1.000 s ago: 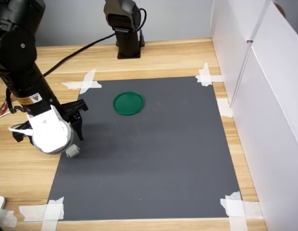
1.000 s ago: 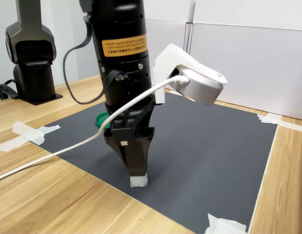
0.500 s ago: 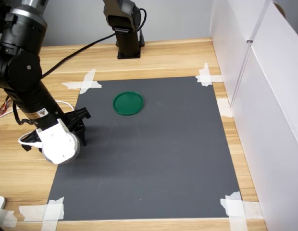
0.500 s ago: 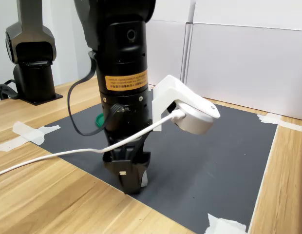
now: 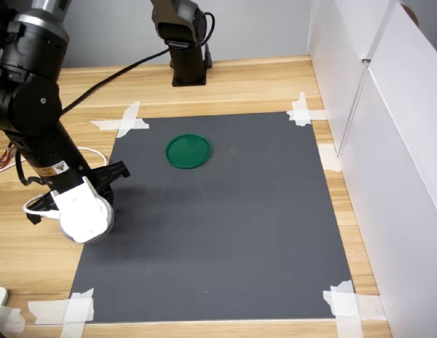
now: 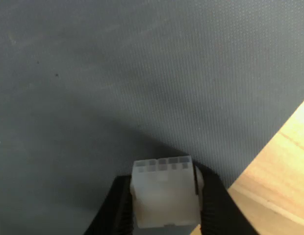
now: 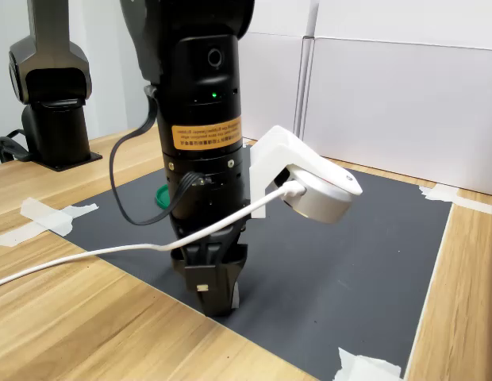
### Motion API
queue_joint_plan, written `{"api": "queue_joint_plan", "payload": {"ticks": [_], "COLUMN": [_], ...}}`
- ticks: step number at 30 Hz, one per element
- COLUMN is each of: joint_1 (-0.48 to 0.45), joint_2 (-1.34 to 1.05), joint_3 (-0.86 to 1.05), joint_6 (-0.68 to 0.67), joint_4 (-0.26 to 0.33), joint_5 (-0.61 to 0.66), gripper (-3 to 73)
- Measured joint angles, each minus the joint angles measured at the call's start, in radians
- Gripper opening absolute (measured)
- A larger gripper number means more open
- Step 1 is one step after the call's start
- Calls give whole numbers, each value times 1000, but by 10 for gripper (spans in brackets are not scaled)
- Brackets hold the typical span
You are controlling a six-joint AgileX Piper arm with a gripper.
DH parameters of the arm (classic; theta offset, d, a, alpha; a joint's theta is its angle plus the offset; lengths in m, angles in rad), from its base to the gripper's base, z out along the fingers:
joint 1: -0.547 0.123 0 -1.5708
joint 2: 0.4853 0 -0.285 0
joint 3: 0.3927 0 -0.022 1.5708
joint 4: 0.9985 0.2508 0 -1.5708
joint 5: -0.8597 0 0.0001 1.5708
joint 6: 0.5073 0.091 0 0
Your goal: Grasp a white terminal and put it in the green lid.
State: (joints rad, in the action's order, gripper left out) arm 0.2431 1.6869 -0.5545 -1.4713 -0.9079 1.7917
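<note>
The mat (image 5: 225, 218) is dark grey with a tiny dotted weave. The green lid (image 5: 188, 151) is dark green. The white terminal (image 6: 164, 191) is milky white. The table (image 5: 247, 81) is light brown wood. The tape strips (image 5: 123, 121) are white. The arm (image 7: 200, 119) is black with an orange label.

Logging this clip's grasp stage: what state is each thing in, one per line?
white terminal: between the gripper's fingers, low over the dark mat near its edge.
gripper: closed on the terminal, pointing down.
green lid: flat on the mat, empty, apart from the arm.
dark mat: lying flat, corners taped to the wooden table.
</note>
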Motion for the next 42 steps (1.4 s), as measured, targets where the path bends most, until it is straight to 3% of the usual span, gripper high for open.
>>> {"api": "queue_joint_plan", "payload": {"ticks": [18,31,42], "joint_1": [3,204,267], "joint_2": [-144,-269,-440], "joint_3": [0,4,295], "joint_6": [0,37,-28], "joint_4": [35,31,22], "joint_5": [90,222,130], "gripper": [320,320,320]}}
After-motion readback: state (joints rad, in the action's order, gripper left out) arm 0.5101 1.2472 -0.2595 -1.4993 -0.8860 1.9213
